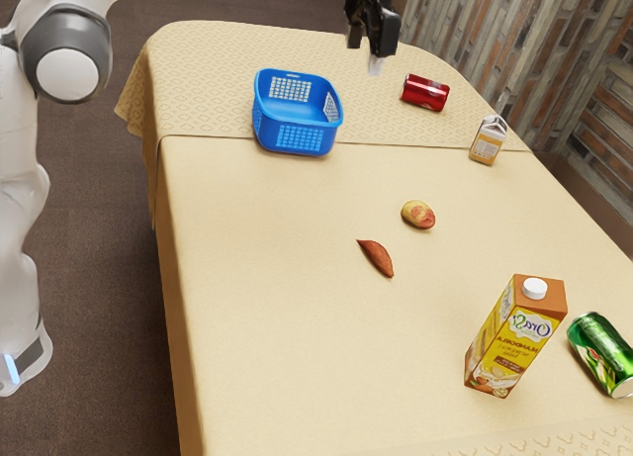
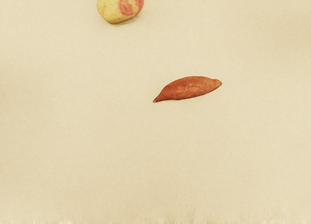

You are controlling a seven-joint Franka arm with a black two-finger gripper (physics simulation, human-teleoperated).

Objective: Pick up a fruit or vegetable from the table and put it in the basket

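Note:
The gripper (image 1: 370,46) is high at the exterior view's top, above and beyond the vegetables, its two fingers apart with nothing between them. A reddish-brown sweet potato (image 1: 377,258), tapered at its ends, lies on the table. Close by rests a yellow and red potato-like piece (image 1: 418,215). The wrist view has the sweet potato (image 2: 189,88) near its middle and the yellow-red piece (image 2: 119,5) cut by the picture's edge. A blue basket (image 1: 297,139) with slotted walls stands upright on the cloth; no food is visible inside it.
Beyond the basket lies a red can (image 1: 425,93), with a small carton (image 1: 488,141) near it. A tall drink carton (image 1: 512,337) and a tilted green can (image 1: 601,353) occupy the exterior view's lower right. A cream cloth covers the table (image 1: 267,357).

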